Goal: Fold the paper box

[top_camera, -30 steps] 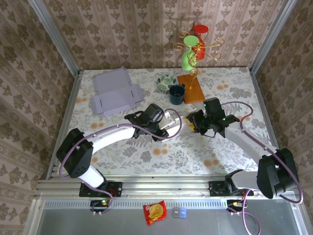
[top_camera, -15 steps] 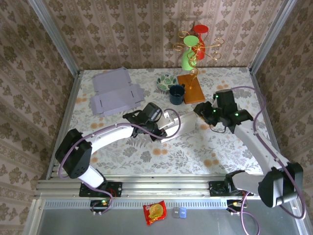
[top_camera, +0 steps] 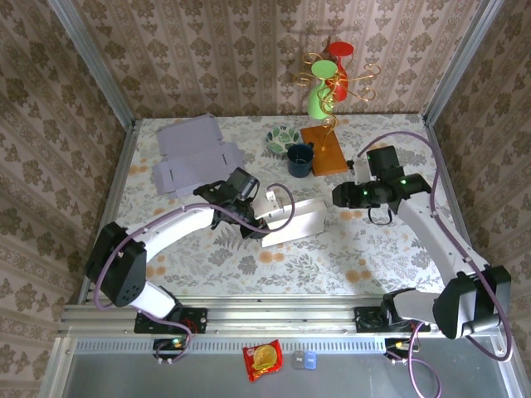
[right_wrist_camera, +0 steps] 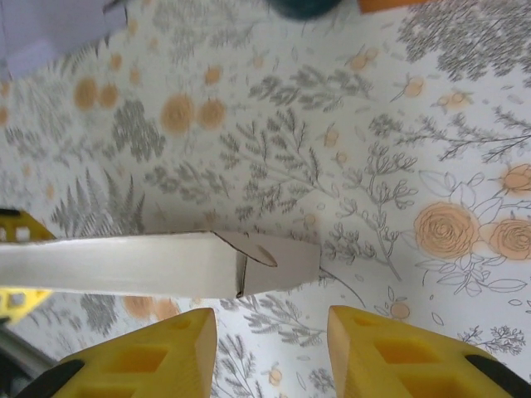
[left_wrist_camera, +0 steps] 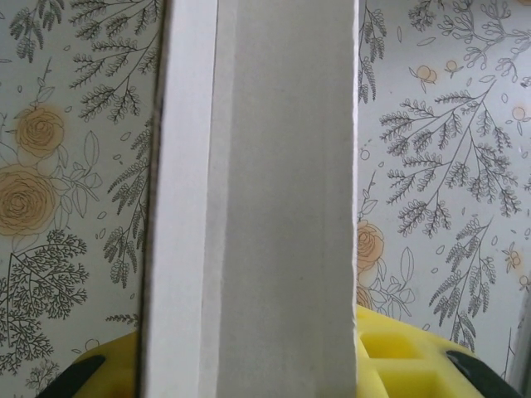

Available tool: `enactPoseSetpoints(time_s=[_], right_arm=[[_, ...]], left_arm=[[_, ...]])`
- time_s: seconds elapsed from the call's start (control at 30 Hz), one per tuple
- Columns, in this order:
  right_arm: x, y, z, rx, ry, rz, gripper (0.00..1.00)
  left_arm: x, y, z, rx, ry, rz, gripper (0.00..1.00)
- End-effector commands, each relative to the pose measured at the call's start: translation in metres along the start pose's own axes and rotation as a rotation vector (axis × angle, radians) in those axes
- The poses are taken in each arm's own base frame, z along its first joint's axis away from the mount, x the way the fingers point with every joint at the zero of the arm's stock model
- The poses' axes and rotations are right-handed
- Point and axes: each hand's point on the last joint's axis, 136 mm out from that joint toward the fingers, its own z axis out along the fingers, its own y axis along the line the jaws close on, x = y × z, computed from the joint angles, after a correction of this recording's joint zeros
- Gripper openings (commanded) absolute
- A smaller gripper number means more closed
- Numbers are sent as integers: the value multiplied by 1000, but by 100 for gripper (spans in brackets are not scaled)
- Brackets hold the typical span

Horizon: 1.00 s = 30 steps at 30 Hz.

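The left claw [top_camera: 254, 214] clamps the white paper box [top_camera: 297, 222] over the floral table [top_camera: 348, 257] (tuck flap rightward); the right claw [top_camera: 338, 196] hovers near, jaws parted, empty

Table's [top_camera: 348, 265] near half lies open; paper box [top_camera: 300, 222], mug [top_camera: 299, 159], bowl [top_camera: 282, 138], wooden board [top_camera: 324, 150] stand beyond

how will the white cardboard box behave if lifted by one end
Likely light: the white cardboard box is thin sheet. Gripped at one end by the left tool, its free end may sag, and the loose tab could flop.
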Motion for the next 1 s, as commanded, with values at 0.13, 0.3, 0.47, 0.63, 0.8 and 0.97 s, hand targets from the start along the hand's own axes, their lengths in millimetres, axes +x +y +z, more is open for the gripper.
enactPoseSetpoints(time_s=[0.13,0.3,0.47,0.63,0.8,0.97], right_arm=[[0,8,12,41,99,-209,43],[-5,7,21,46,110,-222,43],[-2,16,28,18,146,-246,34],[3,14,28,28,153,-249,28],[3,14,31,28,160,-246,27],[3,13,35,32,166,-247,25]], left_arm=[[5,-13,-8,69,-15,30,18],[6,-13,-7,73,-13,27,18],[6,-10,-6,66,-9,26,19],[5,-9,-6,66,-11,25,19],[5,-9,-5,70,-12,23,19],[4,-8,-4,69,-10,22,19]])
